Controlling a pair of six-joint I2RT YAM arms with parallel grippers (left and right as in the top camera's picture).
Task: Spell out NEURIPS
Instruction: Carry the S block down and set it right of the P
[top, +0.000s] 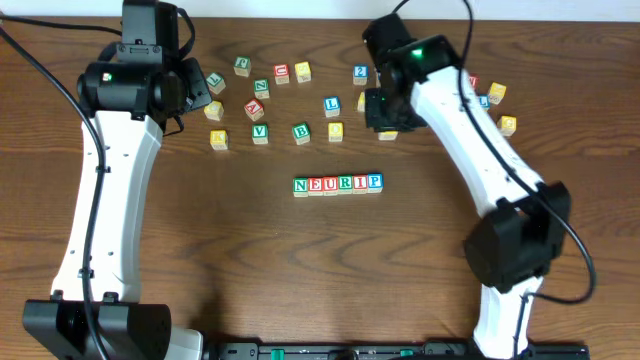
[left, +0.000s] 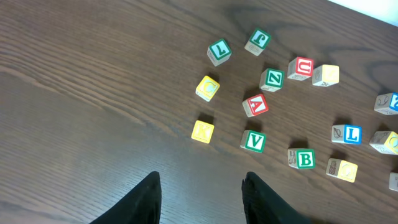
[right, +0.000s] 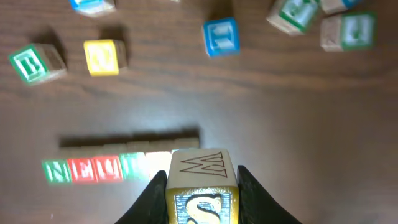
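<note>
1. The right gripper is pinching the S cube. One finger is pressing on each side of this yellow-faced cube, whose front is showing the letter S and whose pale top is bearing a zigzag line drawing.
2. The row of six cubes is lying at the middle of the table. It is reading N, E, U, R, I, P from left to right, with each cube touching the next.
3. In the right wrist view, the held cube is covering the row's right end. The letters N, E and U are showing to its left, blurred.
4. In the overhead view, the right gripper is hanging beyond the row's right end, among the loose cubes.
5. The left gripper is hovering over bare wood with its fingers spread and nothing between them.
6. Loose cubes are lying scattered beyond the row, apart from one another. Among them are a green V cube, a green B cube, a blue L cube and a red A cube.
</note>
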